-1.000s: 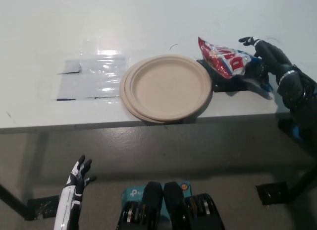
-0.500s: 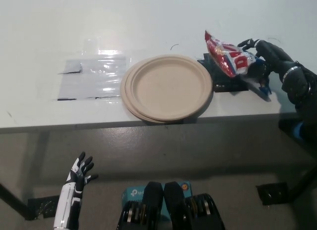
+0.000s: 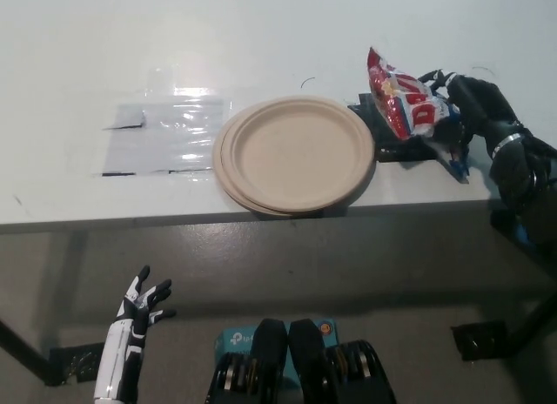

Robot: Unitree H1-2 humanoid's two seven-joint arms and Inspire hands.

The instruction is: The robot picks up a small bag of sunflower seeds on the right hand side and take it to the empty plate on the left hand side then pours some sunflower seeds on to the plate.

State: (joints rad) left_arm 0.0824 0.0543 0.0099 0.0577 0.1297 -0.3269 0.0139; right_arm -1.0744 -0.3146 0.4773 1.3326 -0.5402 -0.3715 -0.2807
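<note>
A tan paper plate [image 3: 294,153] lies empty near the front edge of the white table [image 3: 261,47]. Just right of it, the red, white and blue seed bag [image 3: 404,102] stands tilted, its top end raised and leaning left. My black right hand [image 3: 466,99] is wrapped around the bag's right side, fingers closed on it. Under the bag lies a dark flat patch [image 3: 392,143] on the table. My white left hand [image 3: 139,313] hangs below the table edge at lower left, fingers spread, holding nothing.
A clear plastic sheet [image 3: 161,134] is taped flat to the table left of the plate. A teal box [image 3: 235,343] sits on the floor below. Table legs and a foot bracket [image 3: 477,339] show at the right.
The bag has been tipped up from lying flat to standing more upright, held in my right hand, which has closed slightly on it. The left hand barely shifted.
</note>
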